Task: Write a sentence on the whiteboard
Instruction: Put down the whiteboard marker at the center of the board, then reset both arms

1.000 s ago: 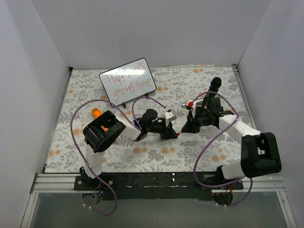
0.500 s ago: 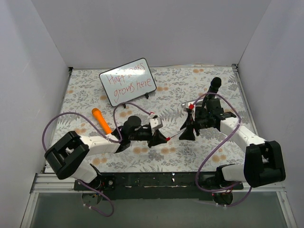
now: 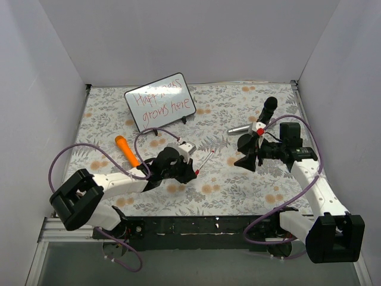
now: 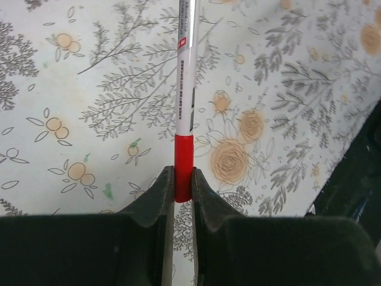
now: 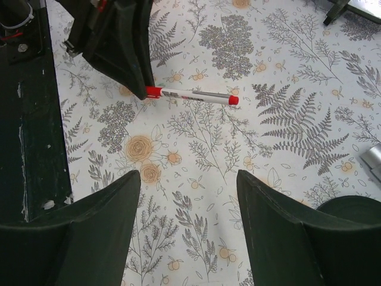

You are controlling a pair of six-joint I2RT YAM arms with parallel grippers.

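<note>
Marker (image 4: 184,113): white barrel, red at both ends, pinched at its near red end between the jaws of the left gripper (image 4: 182,187). From the top camera I see the left gripper (image 3: 194,172) low over the floral cover (image 3: 238,101) near the middle of the table, with the marker (image 3: 204,162) angling out to the right and away from the bases. I cannot tell whether its far tip touches the cover.

Right gripper (image 3: 243,154) is spread wide and holds nothing. Its wrist view shows both fingers (image 5: 89,232) apart, with the marker (image 5: 190,95) lying crosswise well beyond them.

The whiteboard (image 3: 132,95) stands propped at the far left of the cover, well apart from both grippers. The sentence (image 3: 159,101) on it is in red, in two lines, "Happiness grows here".

An orange object (image 3: 127,151) lies left of the left gripper. A silver cylinder (image 3: 238,129) and a black upright object (image 3: 269,107) sit beyond the right gripper.
</note>
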